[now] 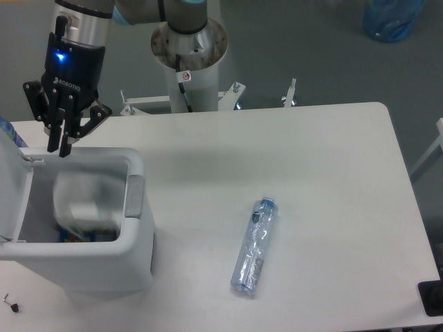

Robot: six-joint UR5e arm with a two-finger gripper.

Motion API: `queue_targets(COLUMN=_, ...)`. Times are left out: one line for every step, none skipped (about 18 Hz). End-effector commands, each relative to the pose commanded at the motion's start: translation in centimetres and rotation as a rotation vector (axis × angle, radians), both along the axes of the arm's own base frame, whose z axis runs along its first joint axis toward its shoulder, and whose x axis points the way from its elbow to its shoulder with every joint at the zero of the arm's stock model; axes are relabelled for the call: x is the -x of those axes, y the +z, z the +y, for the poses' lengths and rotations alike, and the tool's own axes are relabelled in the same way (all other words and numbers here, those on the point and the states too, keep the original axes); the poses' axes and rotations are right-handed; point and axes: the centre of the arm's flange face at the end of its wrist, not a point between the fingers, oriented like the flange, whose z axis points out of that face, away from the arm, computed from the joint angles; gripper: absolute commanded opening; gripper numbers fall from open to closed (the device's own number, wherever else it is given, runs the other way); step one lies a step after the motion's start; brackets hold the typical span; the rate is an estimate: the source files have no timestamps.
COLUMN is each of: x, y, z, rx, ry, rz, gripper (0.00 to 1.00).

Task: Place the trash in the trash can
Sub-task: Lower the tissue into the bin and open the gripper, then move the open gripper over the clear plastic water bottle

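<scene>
My gripper (58, 146) hangs over the far left rim of the white trash can (136, 259), fingers slightly apart and holding nothing. Inside the can a crumpled white wrapper (86, 200) shows as a blur below the gripper, apart from the fingers. A crushed clear bluish bottle (253, 245) lies on the white table to the right of the can, cap end pointing away from me. The can's lid (10, 183) stands open at its left side.
Colourful packaging (83, 235) lies at the bottom of the can under the wrapper. The arm's white pedestal (190, 59) stands behind the table. A blue bag (392, 19) sits on the floor at the far right. The table's right edge runs near x 600.
</scene>
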Motion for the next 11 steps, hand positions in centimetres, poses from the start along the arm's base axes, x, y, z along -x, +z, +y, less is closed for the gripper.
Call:
queue_targets(x=0.4, y=0.3, z=-0.1, rx=-0.005, ry=0.010, rz=0.003, gripper=1.00)
queue_targets(x=1.0, y=0.5, z=-0.3, rx=-0.007, ry=0.024, rz=0.003, gripper=1.00)
queue_targets(x=2.5, y=0.6, z=-0.8, rx=-0.010, ry=0.055, rz=0.003, gripper=1.00)
queue_targets(x=4.7, y=0.4, z=-1.5, rx=-0.005, ry=0.103, rz=-0.007, gripper=1.00)
queue_targets(x=7.1, y=-0.2, z=-2.2, rx=0.002, ry=0.157, rz=-0.022, gripper=1.00)
queue_targets(x=9.3, y=-0.6, z=-3.0, rx=0.008, ry=0.204, rz=-0.033, gripper=1.00)
queue_targets(x=11.3, y=-1.0, z=-3.9, rx=0.013, ry=0.243, rz=-0.036, gripper=1.00)
queue_targets(x=13.0, y=-1.1, z=-4.6, rx=0.015, ry=0.277, rz=-0.038, gripper=1.00)
queue_targets(x=15.1, y=-1.8, z=-5.2, rx=0.024, ry=0.313, rz=-0.045, gripper=1.00)
queue_targets(x=17.3, y=-2.3, z=-5.7, rx=0.032, ry=0.345, rz=-0.049, gripper=1.00)
queue_targets(x=19.4, y=-3.4, z=-5.9, rx=0.048, ry=0.373, rz=-0.060, gripper=1.00)
